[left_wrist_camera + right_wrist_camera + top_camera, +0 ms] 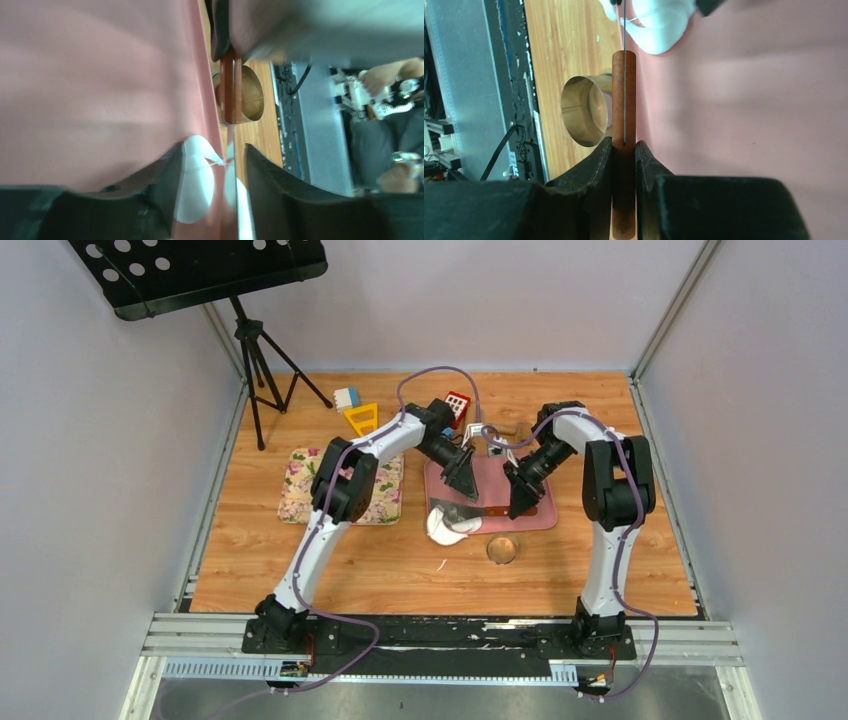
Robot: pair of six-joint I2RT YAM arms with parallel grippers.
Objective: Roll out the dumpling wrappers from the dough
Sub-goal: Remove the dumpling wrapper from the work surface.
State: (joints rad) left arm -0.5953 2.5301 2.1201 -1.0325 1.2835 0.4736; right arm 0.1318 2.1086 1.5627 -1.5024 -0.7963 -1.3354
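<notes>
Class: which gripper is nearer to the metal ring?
Right. The right gripper, shut on the wooden handle, sits just beside the metal ring; the left gripper is farther off, at the blade end by the white dough.

A flat piece of soft white dough (445,529) is seen at the near left corner of the pink mat (520,480). It is laid partly on the mat and partly on the wooden table (300,560). It is crossed by the thin blade of a scraper (455,508). A tiny white scrap (441,564) is seen on the table nearby.
</notes>
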